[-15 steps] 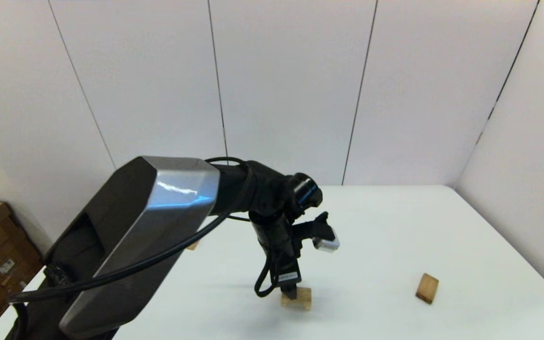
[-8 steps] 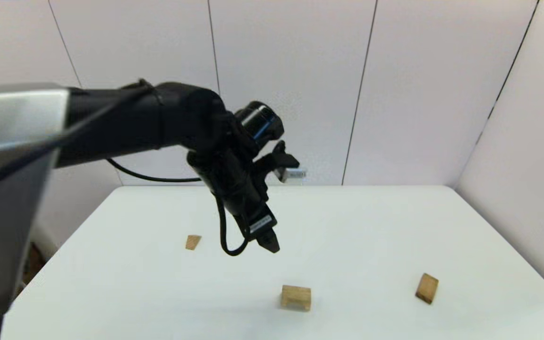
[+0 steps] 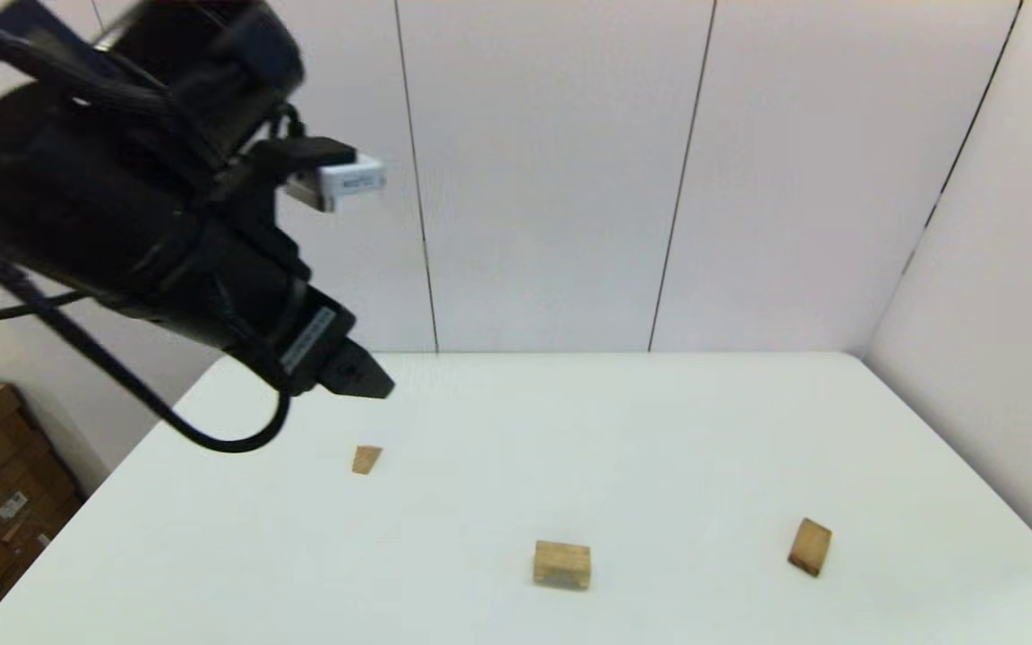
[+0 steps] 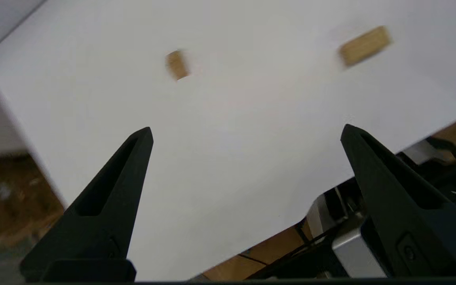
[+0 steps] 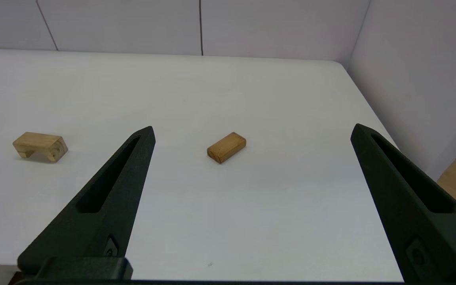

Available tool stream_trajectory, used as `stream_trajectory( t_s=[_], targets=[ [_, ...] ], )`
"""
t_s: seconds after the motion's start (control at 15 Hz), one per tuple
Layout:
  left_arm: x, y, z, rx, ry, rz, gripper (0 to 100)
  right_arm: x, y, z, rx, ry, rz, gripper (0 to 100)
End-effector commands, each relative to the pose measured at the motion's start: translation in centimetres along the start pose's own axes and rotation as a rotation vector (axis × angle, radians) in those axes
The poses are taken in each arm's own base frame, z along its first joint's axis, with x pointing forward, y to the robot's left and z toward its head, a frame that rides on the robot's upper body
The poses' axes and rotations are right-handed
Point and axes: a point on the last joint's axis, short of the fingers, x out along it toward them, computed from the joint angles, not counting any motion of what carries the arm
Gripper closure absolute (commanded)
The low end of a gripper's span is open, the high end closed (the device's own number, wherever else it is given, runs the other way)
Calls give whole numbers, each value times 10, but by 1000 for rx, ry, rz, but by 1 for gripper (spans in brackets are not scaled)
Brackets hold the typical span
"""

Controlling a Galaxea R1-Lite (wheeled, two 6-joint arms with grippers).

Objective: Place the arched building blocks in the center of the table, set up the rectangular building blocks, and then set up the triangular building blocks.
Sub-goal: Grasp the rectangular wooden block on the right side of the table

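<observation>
Three blocks lie apart: your arch block (image 3: 562,564) sits bottom centre on the desk (image 3: 659,430), slab (image 3: 810,546) lower right, wedge (image 3: 366,459) left. Left hand (image 3: 364,381), upper left, is released; right hand (image 5: 251,130) too. Approach the slab squarely across its narrow sides.
</observation>
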Motion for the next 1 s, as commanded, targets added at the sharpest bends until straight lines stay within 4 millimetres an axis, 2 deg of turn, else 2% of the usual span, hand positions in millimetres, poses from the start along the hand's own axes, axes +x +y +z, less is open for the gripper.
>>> stream_trajectory(
  t_s=[0.07, 0.13, 0.47, 0.8, 1.0],
  targets=[
    [-77, 27, -108, -129, -62, 176, 0, 0, 0, 0, 0, 0, 1, 0],
    [-86, 26, -135, -142, -74, 185, 0, 0, 0, 0, 0, 0, 1, 0],
    [-108, 17, -222, -250, -143, 270, 0, 0, 0, 0, 0, 0, 1, 0],
    [-109, 1, -277, -310, -239, 326, 0, 0, 0, 0, 0, 0, 1, 0],
    [-116, -10, -301, -346, -305, 357, 0, 0, 0, 0, 0, -1, 1, 0]
  ],
)
